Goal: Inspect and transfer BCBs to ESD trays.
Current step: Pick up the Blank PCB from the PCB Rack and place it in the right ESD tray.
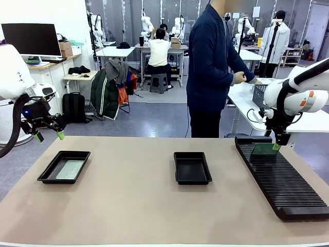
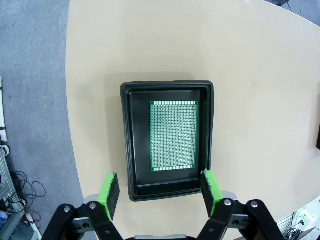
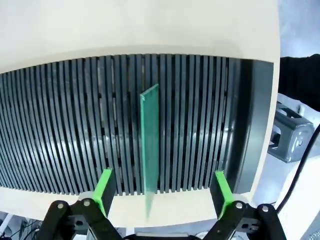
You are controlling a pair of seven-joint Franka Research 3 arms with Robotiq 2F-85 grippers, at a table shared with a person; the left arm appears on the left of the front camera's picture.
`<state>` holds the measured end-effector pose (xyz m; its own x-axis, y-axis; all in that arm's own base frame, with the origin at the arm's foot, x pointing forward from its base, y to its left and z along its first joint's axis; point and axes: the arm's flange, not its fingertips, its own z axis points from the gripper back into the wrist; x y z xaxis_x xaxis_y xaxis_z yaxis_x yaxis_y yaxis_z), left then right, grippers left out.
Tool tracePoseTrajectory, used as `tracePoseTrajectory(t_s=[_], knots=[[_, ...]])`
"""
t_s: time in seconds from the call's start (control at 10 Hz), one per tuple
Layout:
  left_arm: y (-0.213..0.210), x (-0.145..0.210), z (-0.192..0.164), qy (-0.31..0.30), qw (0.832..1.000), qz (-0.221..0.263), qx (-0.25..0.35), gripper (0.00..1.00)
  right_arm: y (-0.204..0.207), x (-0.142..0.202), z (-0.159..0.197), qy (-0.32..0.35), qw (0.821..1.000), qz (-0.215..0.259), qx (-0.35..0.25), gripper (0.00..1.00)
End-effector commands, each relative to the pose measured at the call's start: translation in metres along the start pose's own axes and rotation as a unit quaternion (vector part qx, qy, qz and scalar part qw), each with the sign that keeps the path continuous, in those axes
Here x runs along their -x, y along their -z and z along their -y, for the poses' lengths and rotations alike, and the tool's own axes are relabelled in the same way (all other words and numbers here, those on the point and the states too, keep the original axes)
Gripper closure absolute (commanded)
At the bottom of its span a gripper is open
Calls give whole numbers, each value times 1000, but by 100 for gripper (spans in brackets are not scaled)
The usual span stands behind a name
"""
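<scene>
Rack (image 1: 288, 180) of black slots, lying at the table's right end, serves as your landmark. One green BCB (image 3: 149, 140) stands on edge in a slot near the rack's far end. Your right gripper (image 3: 162, 185) hangs directly above it, fingers apart, one green pad on either side and neither touching the board. To take it cleanly, centre the thin edge between the pads, close on the top strip only, then lift straight along the slot so that it does not bind on the ribs. An empty ESD tray (image 1: 192, 169) waits just left of the rack. Well left of the rack, a second ESD tray (image 2: 137, 150) holds a flat BCB (image 2: 174, 135); your left gripper (image 2: 160, 187) hovers above it, fingers apart and empty. A person (image 1: 208, 67) stands beyond the rack's far end.
</scene>
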<state>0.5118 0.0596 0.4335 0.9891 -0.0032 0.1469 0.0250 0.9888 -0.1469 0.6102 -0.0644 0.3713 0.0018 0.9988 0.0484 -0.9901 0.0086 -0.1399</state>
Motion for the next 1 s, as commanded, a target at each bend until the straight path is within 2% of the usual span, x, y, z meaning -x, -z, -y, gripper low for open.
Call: tracePoseTrajectory(t_s=[0.0, 0.6, 0.9], knots=[[1, 0, -1, 5, 1000, 6, 10, 13, 0, 2, 10, 14, 1000, -11, -7, 0], [1, 0, -1, 5, 1000, 6, 10, 13, 4, 8, 7, 12, 1000, 0, -2, 0], [1, 0, -1, 5, 1000, 6, 10, 13, 9, 9, 6, 9, 1000, 5, -10, 11]])
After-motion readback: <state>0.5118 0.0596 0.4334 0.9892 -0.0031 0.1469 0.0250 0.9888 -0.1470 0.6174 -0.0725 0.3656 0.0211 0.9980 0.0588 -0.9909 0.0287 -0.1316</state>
